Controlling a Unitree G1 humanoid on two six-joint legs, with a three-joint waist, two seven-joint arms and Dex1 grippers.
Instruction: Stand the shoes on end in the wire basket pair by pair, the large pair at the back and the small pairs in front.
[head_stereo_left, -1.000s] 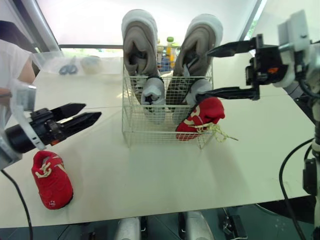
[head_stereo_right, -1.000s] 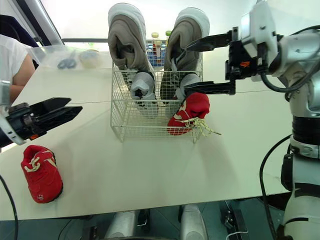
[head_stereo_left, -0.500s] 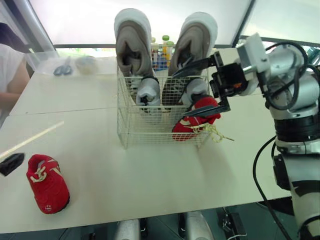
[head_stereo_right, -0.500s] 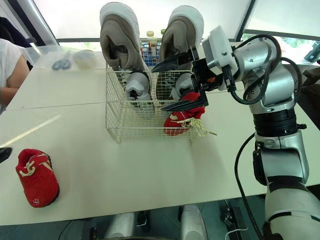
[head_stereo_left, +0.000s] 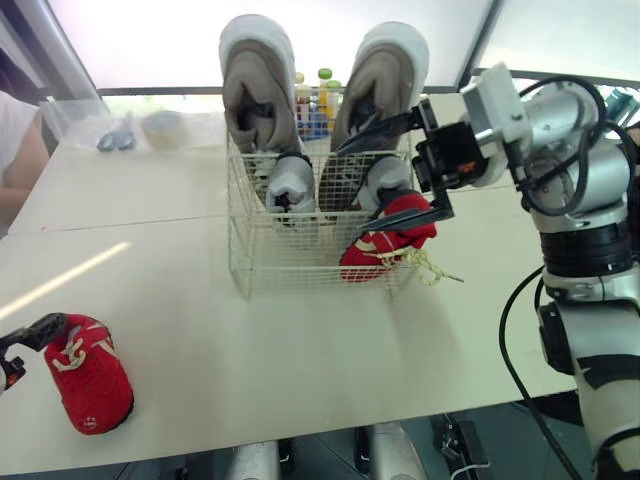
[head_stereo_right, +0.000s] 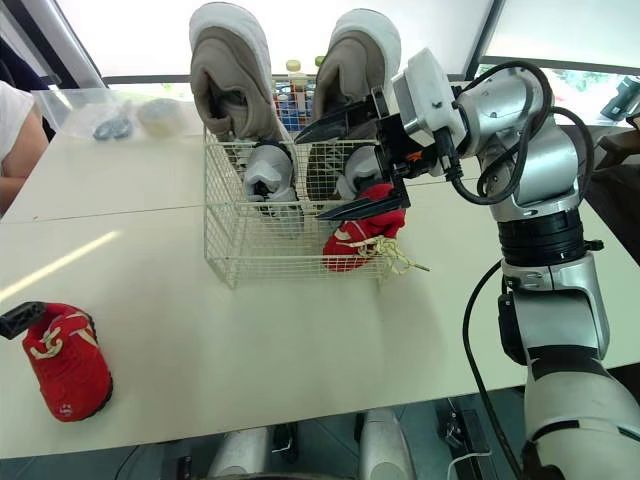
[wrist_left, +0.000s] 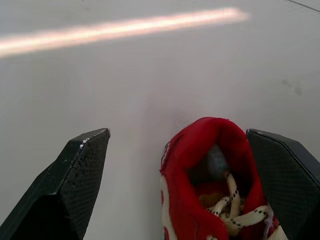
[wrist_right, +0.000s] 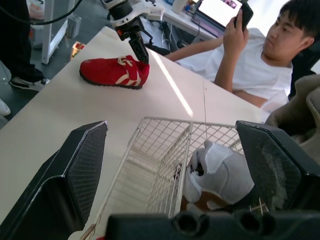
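A white wire basket (head_stereo_left: 262, 272) holds two large grey shoes (head_stereo_left: 258, 90) on end at the back. Two small grey shoes (head_stereo_left: 290, 185) stand in front of them. One red shoe (head_stereo_left: 388, 238) leans at the basket's front right corner, its laces hanging outside the wire. My right gripper (head_stereo_left: 355, 190) is open above it, the lower finger just over the shoe. The other red shoe (head_stereo_left: 90, 375) lies on the table at the near left. My left gripper (wrist_left: 177, 132) is open at its heel (wrist_left: 210, 150), one finger on each side, close to the table.
A person in a white shirt (wrist_right: 250, 60) sits at the table's left side. A clear bag with scissors (head_stereo_left: 112, 135) lies at the back left. Bottles (head_stereo_left: 318, 100) stand behind the basket. The table's near edge (head_stereo_left: 300, 440) runs just below the loose red shoe.
My left gripper has dropped from mid-air to the loose red shoe's heel. My right gripper has barely moved, still over the basket's front right corner. The camera also shifted.
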